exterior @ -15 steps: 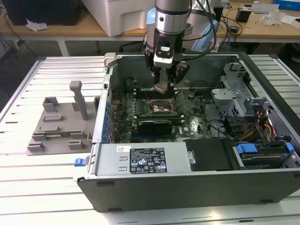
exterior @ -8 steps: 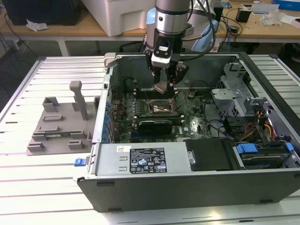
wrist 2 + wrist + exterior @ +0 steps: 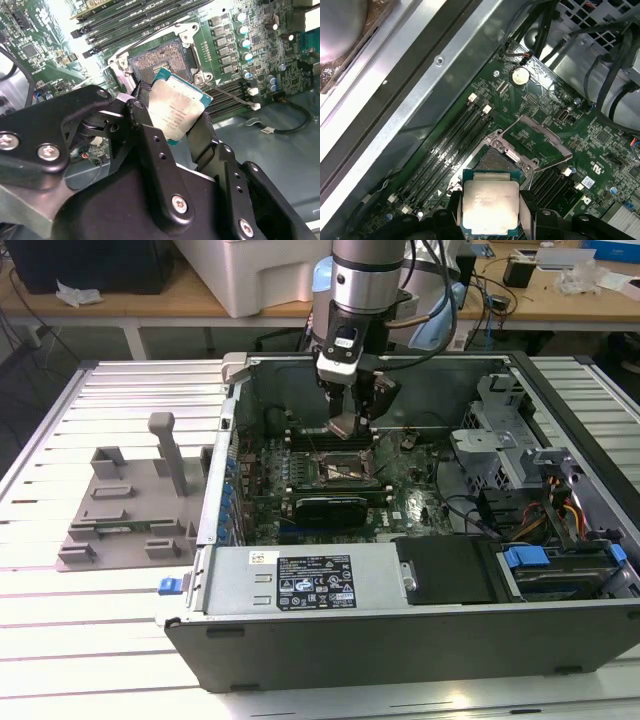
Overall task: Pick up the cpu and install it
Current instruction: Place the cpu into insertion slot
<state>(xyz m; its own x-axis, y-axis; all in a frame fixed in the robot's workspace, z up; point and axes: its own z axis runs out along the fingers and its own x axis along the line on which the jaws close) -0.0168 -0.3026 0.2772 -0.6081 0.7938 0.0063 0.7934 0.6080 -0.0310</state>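
The jaws grip the cpu (image 3: 177, 111) by its edges, seemingly just above the open socket (image 3: 160, 61).

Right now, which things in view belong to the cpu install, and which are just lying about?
In the job: cpu, held in the claw; open socket beneath it; socket frame, swung open.
Lying about: grey tray on the exterior view's left; memory slots; coin battery; power supply.
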